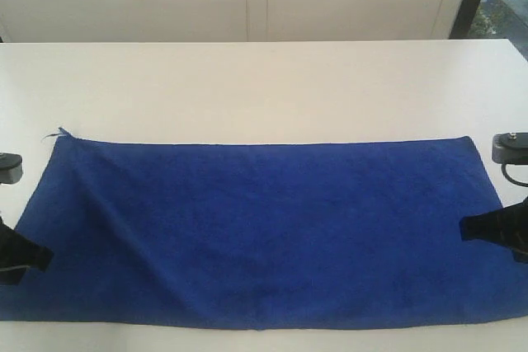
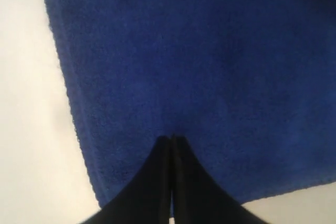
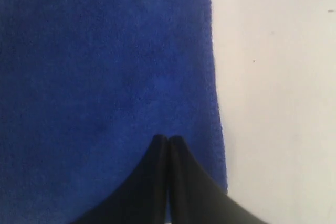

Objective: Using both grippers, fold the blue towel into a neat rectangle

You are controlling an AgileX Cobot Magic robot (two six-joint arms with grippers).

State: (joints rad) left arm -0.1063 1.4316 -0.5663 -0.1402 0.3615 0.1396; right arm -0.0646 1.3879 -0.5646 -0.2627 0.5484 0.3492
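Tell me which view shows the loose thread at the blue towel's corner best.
The exterior view: the thread sticks out from the far left corner of the blue towel, dark against the white table. Both wrist views show only towel surface and plain edges, no thread.

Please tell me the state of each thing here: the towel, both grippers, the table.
blue towel: spread flat on the table, one slanting crease near its left end.
left gripper: jaws shut, over the towel's left end.
right gripper: jaws shut, over the towel's right end.
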